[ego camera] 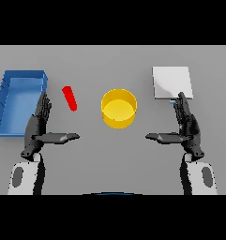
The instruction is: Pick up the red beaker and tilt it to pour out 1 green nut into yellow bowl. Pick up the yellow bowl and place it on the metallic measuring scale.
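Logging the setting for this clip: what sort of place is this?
Probably a lab-style bench for pouring and weighing: a plain grey table with a red beaker, a yellow bowl and a metallic scale.

single head view, looking down, table [114,154]

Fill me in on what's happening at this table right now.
Nothing is being handled yet. The left hand and the right hand both hover open over the grey table, thumbs pointing inward, holding nothing. The red beaker stands upright, just ahead of the left hand, untouched. The yellow bowl stands in the middle between the hands, and no nut shows in it. The metallic measuring scale lies beyond the right hand, bare. A blue tray sits at far left.
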Controlling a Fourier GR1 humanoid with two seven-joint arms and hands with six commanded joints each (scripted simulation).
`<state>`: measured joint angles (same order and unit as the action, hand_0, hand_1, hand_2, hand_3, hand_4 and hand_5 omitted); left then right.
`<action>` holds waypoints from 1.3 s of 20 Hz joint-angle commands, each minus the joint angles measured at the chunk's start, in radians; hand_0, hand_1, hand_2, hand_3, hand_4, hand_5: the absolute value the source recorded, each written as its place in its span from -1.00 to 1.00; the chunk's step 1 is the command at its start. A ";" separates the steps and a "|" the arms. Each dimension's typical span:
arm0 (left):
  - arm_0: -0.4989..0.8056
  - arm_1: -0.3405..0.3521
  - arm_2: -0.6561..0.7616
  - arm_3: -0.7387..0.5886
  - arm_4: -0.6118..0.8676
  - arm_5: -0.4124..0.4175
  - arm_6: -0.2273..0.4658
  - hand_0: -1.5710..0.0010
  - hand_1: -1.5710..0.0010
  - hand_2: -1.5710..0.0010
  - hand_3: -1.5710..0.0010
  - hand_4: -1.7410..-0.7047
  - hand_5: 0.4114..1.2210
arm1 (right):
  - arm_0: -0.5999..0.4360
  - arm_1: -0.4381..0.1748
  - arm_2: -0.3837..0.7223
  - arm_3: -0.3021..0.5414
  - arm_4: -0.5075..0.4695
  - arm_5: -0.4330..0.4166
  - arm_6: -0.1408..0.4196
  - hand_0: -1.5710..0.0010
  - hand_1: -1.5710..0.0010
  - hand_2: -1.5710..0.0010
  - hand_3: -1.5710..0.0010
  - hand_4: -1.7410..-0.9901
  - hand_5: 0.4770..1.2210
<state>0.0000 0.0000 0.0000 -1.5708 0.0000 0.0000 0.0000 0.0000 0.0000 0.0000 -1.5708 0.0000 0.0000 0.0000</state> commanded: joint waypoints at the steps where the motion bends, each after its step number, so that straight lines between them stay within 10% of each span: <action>1: 0.002 0.000 0.000 -0.001 0.001 0.000 -0.001 1.00 1.00 1.00 1.00 0.16 -0.39 | -0.002 0.002 0.001 0.001 0.001 -0.002 0.001 1.00 1.00 1.00 1.00 0.78 -0.73; 6: 0.025 0.006 -0.004 -0.020 0.005 -0.010 -0.008 1.00 1.00 1.00 1.00 0.16 -0.39 | -0.018 0.019 0.011 0.015 0.012 -0.013 0.004 1.00 1.00 1.00 1.00 0.78 -0.73; 8: 0.098 0.051 -0.076 -0.123 -0.082 -0.027 -0.045 1.00 1.00 1.00 1.00 0.15 -0.39 | 0.031 -0.042 0.089 -0.060 0.197 -0.064 -0.098 1.00 1.00 1.00 1.00 0.78 -0.73; 14: 0.133 0.086 -0.120 -0.220 -0.127 -0.040 0.071 1.00 1.00 1.00 1.00 0.16 -0.40 | 0.055 -0.050 0.140 -0.107 0.278 -0.072 -0.065 1.00 1.00 1.00 1.00 0.66 -0.67; 26: -0.185 0.086 -0.027 0.221 -0.130 -0.040 0.020 1.00 1.00 1.00 1.00 0.09 -0.44 | 0.059 -0.058 0.120 -0.112 0.200 -0.017 -0.086 1.00 1.00 1.00 1.00 0.36 -0.60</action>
<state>-0.1857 0.0861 -0.0269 -1.3496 -0.1303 -0.0399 0.0240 0.0591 -0.0583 0.1198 -1.6827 0.2003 -0.0168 -0.0847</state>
